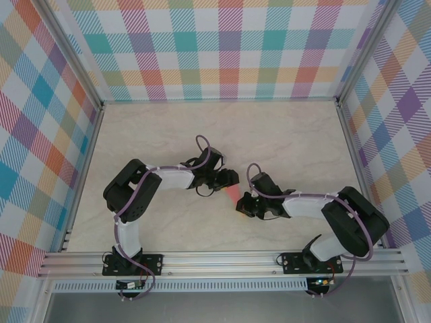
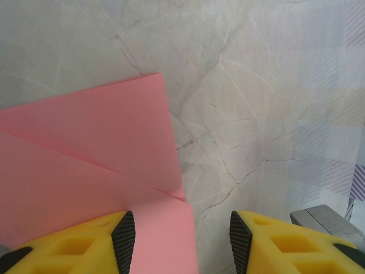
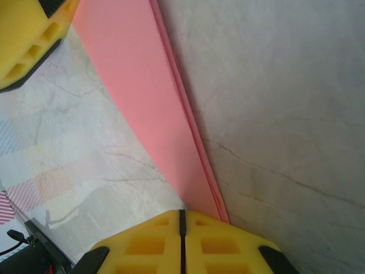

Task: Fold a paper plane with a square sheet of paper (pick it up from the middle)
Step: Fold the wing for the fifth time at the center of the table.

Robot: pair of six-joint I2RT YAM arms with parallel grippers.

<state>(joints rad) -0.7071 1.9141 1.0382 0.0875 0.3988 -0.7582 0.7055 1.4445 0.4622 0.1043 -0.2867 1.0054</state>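
The table (image 1: pixel 283 134) is viewed from above, behind the arms. The paper (image 2: pixel 85 148) (mid-table) is seen closely by both downward-facing wrist cameras.

We saw soft, even brightness from above, with no glare on the pale tabletop (image 1: pixel 289 134) and only faint shadows beneath the arms. Close to the lens, the yellow fingers (image 2: pixel 274 245) of the left hand (image 2: pixel 182 240) looked slightly blurred. The pink sheet of paper (image 2: pixel 85 142) was flatly lit and sharp.
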